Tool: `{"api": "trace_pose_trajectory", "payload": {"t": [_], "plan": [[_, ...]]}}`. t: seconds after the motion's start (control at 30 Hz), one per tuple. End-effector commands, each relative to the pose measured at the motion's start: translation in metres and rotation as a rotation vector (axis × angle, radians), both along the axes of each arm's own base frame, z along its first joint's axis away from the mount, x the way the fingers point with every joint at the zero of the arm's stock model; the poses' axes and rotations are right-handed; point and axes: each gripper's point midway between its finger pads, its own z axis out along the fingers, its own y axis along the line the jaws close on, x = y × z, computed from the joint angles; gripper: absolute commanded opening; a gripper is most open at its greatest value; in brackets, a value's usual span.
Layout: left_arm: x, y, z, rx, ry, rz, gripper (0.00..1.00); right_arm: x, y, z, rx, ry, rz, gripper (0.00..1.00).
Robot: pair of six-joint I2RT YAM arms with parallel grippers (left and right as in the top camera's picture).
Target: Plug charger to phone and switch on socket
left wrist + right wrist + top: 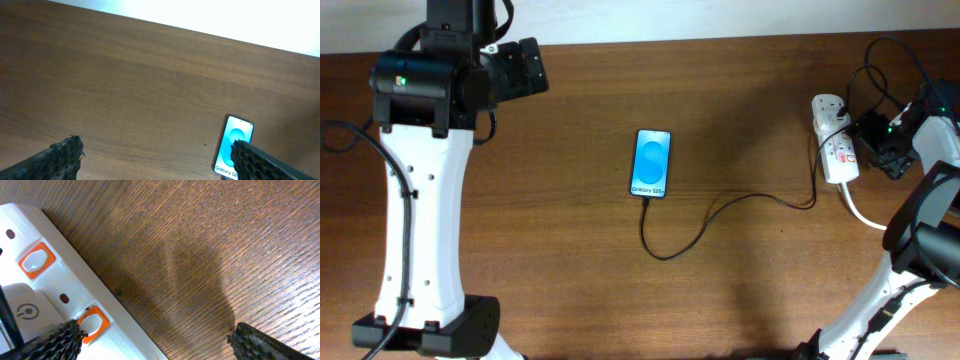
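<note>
The phone (652, 163) lies flat mid-table, its blue screen lit with "Galaxy" text at the near end. It also shows in the left wrist view (231, 148), partly behind a finger. The thin black charger cable (720, 212) runs from the phone's near end in a curve to the right, up to the white socket strip (834, 150). My right gripper (882, 152) is open right beside the strip. In the right wrist view (155, 340) one fingertip rests by an orange-framed switch (92, 322). My left gripper (525, 66) is open and empty at the far left.
A thick white cord (860, 212) leaves the strip toward the near right. A white plug (868, 125) sits in the strip with black cables looping behind it. A second orange-framed switch (36, 260) lies further along the strip. The arm bases stand at the near corners.
</note>
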Motion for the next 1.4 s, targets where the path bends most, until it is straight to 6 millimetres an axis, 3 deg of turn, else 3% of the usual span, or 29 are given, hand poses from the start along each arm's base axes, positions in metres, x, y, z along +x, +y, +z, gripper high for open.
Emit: {"api": "trace_pose_trajectory", "payload": {"t": [0.0, 0.27, 0.33, 0.53, 0.8, 1.37], "plan": [[-0.001, 0.002, 0.001, 0.009, -0.002, 0.005, 0.99, -0.016, 0.010, -0.042, 0.026, 0.101, 0.049, 0.98], [-0.001, 0.002, 0.001, 0.009, -0.002, 0.006, 0.99, -0.022, 0.004, -0.043, 0.005, 0.138, -0.015, 0.98], [-0.001, 0.002, 0.001, 0.009, -0.002, 0.005, 0.99, -0.018, -0.004, -0.036, 0.054, 0.100, -0.098, 0.98], [-0.001, 0.001, 0.000, 0.009, -0.001, 0.005, 1.00, -0.023, -0.017, -0.035, 0.017, 0.115, -0.123, 0.98], [-0.001, 0.001, 0.000, 0.009, -0.001, 0.005, 0.99, -0.001, 0.028, -0.035, -0.004, 0.108, 0.042, 0.98], [-0.001, 0.001, 0.000, 0.009, -0.001, 0.003, 0.99, -0.009, 0.052, -0.037, 0.061, 0.152, 0.097, 0.98]]}}
